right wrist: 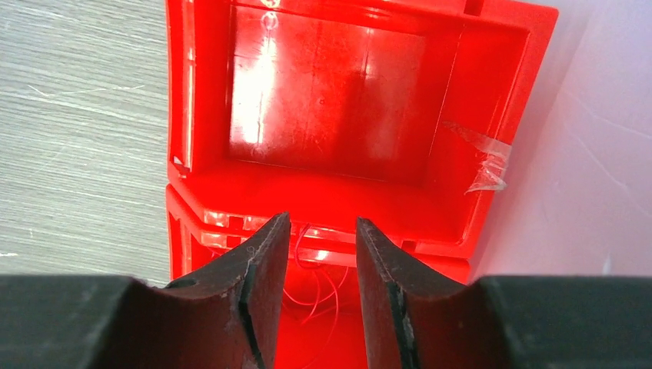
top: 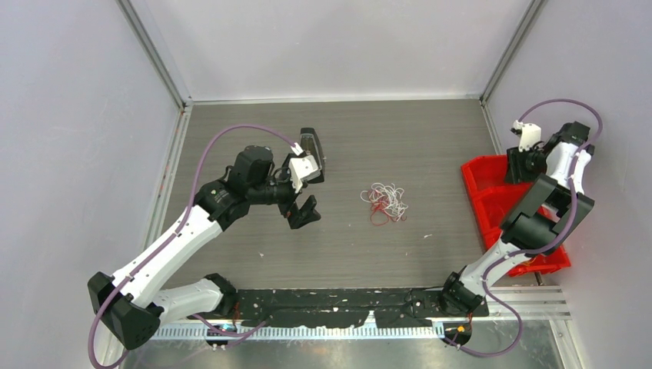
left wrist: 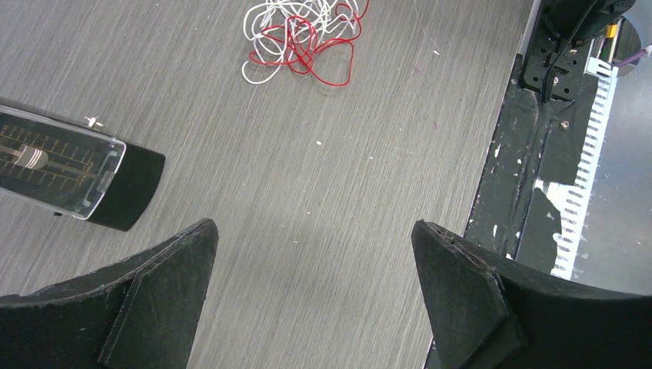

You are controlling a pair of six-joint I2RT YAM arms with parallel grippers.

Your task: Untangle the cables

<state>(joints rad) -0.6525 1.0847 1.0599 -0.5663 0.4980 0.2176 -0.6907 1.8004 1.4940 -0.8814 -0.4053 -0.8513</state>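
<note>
A tangle of thin red and white cables [top: 384, 203] lies on the grey table at the middle. In the left wrist view it lies at the top [left wrist: 304, 38]. My left gripper [top: 304, 192] hovers to the left of the tangle, jaws wide open and empty [left wrist: 314, 231]. My right gripper [top: 517, 165] is over the red bins at the right. Its jaws stand a little apart with nothing between them [right wrist: 323, 231]. A thin red cable [right wrist: 327, 288] lies loose in the middle bin below them.
Three joined red bins [top: 492, 196] stand at the right edge, and the farthest one [right wrist: 338, 92] holds nothing. A black device with a clear cover [top: 311, 144] lies just behind my left gripper, also in the left wrist view [left wrist: 69, 173]. A black strip [top: 346, 304] runs along the near edge.
</note>
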